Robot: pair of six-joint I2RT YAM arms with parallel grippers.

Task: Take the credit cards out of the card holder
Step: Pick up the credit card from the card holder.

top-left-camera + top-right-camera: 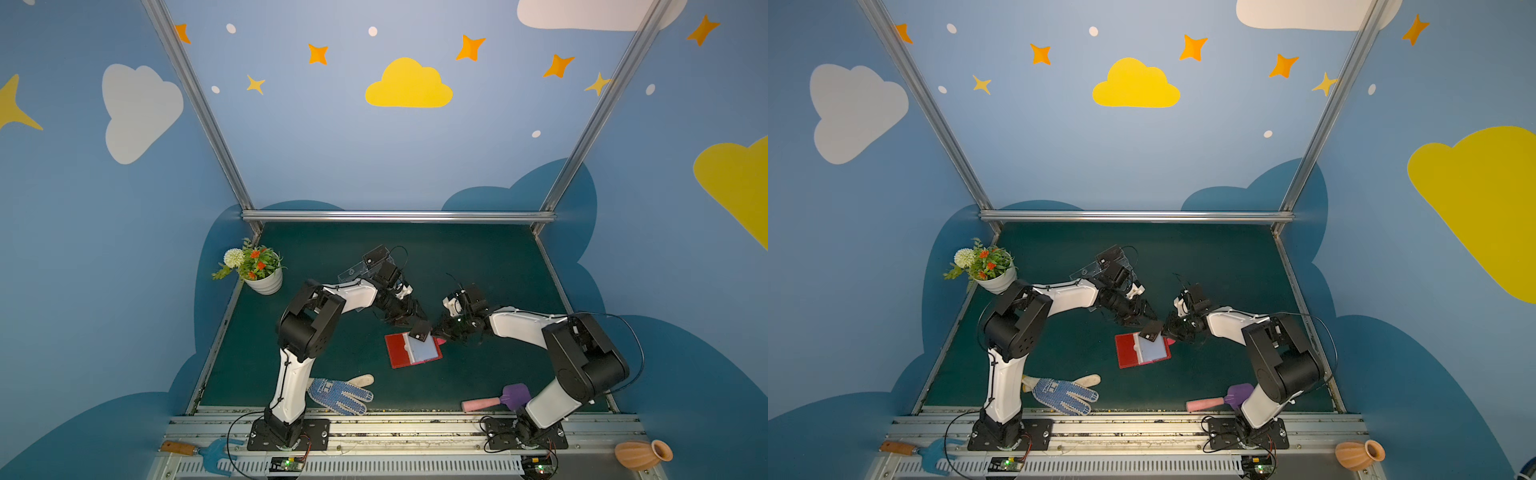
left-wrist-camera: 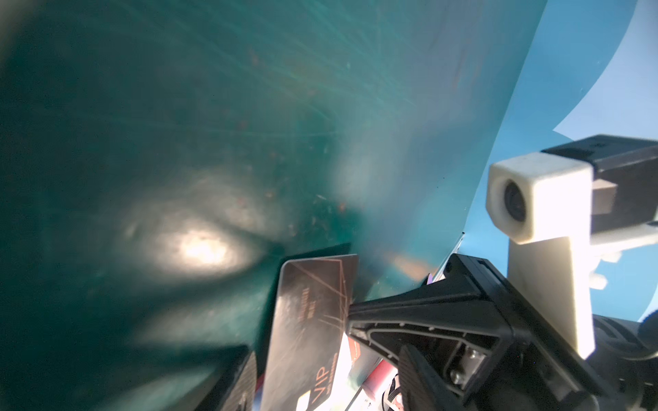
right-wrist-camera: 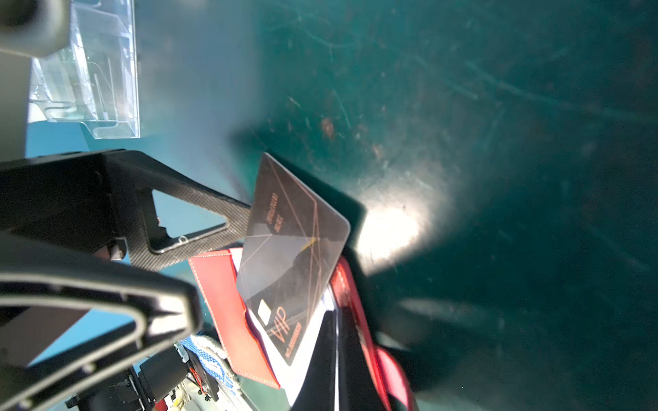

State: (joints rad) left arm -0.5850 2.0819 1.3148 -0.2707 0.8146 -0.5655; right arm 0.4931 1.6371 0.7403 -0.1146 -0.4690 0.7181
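So, the right gripper (image 1: 436,330) is closed all the way, its tips at one edge of a thin dark brown-black credit card with copper lines and "VIP" lettering (image 3: 292,242), which is tilted up off the table. We see the left gripper (image 1: 409,319) right across from it, jaws partly apart. In the right wrist view one textured black finger (image 3: 235,217) touches the card's opposite edge, and nothing looks pinched between them. Right under the card lies the small red leather-like card holder (image 1: 401,351), open flat on the dark green table mat (image 1: 478,270) with a pale grey-blue sleeve facing up. We can't tell if the card's lower end is clear of that sleeve. Behind the left arm stands a clear acrylic tiered stand (image 1: 353,272) with what looks like another dark card (image 1: 374,254) in it. Near the front edge we've got a blue-dotted white glove (image 1: 340,392) and a purple scoop with a pink handle (image 1: 498,400).
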